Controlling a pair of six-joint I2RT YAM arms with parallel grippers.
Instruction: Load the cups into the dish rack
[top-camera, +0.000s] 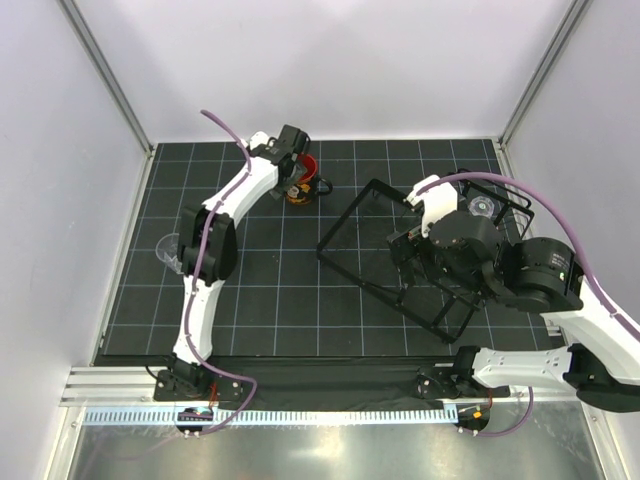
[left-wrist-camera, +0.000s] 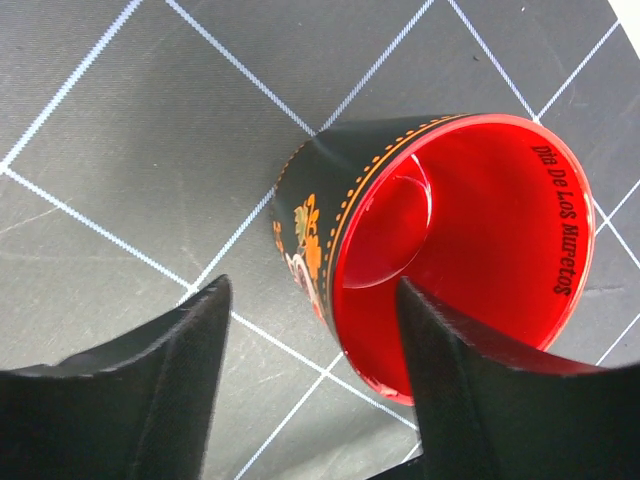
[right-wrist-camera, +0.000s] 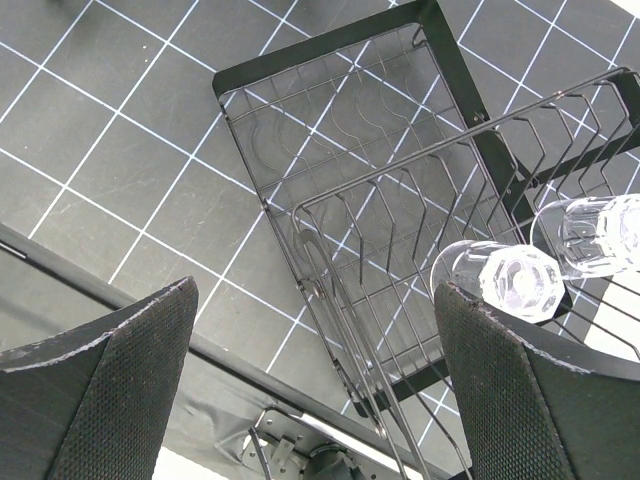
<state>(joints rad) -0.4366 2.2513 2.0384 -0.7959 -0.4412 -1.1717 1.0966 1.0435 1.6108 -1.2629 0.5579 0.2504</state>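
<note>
The mug (left-wrist-camera: 450, 230), black outside with a colourful print and red inside, stands at the back of the mat (top-camera: 302, 188). My left gripper (left-wrist-camera: 315, 290) is open around its rim wall, with one finger (left-wrist-camera: 470, 390) inside the red mouth and the other outside, a gap off the wall. A clear cup (top-camera: 168, 250) lies at the mat's left, beside the left arm. The black wire dish rack (right-wrist-camera: 350, 200) sits on the right (top-camera: 360, 250), with two clear cups (right-wrist-camera: 510, 280) (right-wrist-camera: 590, 235) on its tines. My right gripper (right-wrist-camera: 315, 290) hovers open over the rack's middle, holding nothing.
The black gridded mat (top-camera: 280, 300) ends at a metal rail (top-camera: 300, 385) along the near side. White walls with metal posts (top-camera: 110, 80) close in the back and both sides. The right arm's body (top-camera: 520, 270) hides part of the rack.
</note>
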